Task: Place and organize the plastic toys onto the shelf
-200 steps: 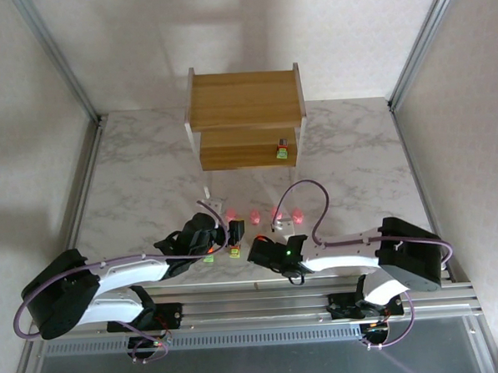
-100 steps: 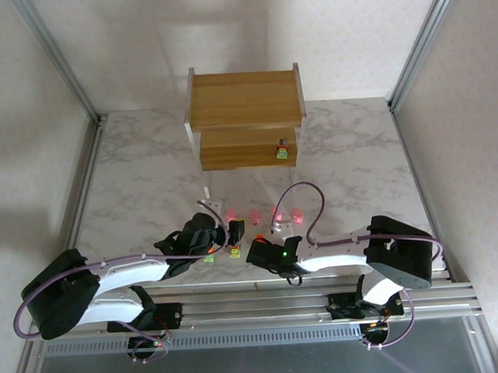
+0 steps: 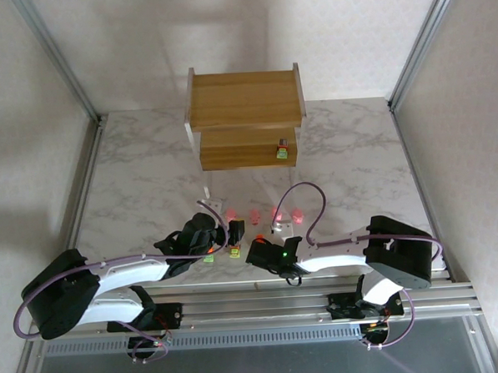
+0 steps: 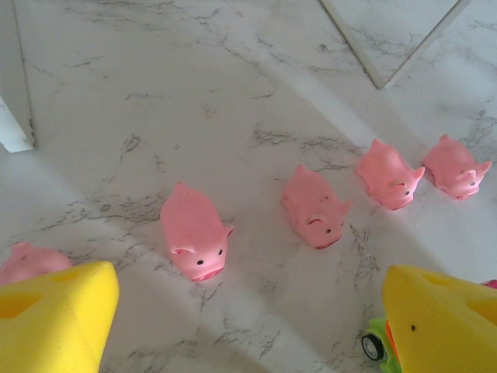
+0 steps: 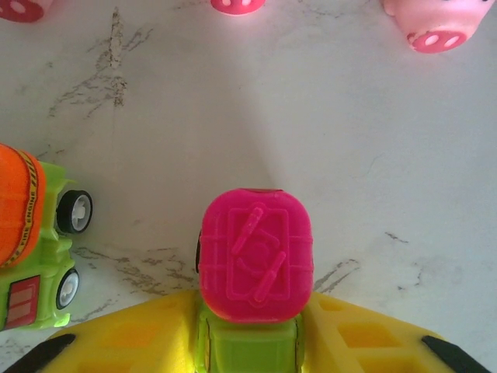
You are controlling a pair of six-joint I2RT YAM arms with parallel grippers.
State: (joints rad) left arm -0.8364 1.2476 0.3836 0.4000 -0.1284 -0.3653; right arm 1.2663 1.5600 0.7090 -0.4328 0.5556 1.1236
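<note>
Change: right arm's elbow has swung left, jaws narrowed | Grip: right gripper [image 5: 248, 342] clenched on the magenta-topped toy [image 5: 255, 264] by its green base, near edge of the table [image 5: 373, 124], just right of the orange-topped toy [image 5: 27, 225] | left gripper [image 4: 248, 280] released | Technique: lift vertically clear of neighbour before carrying to far shelf [image 3: 243, 99].

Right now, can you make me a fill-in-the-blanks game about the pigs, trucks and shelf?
The pigs are ____. The right gripper straddles a truck with a ____ base. The shelf holds ____ toy, on its lower tier. The left gripper is wide ____.
Missing: pink, green, one, open.
</note>
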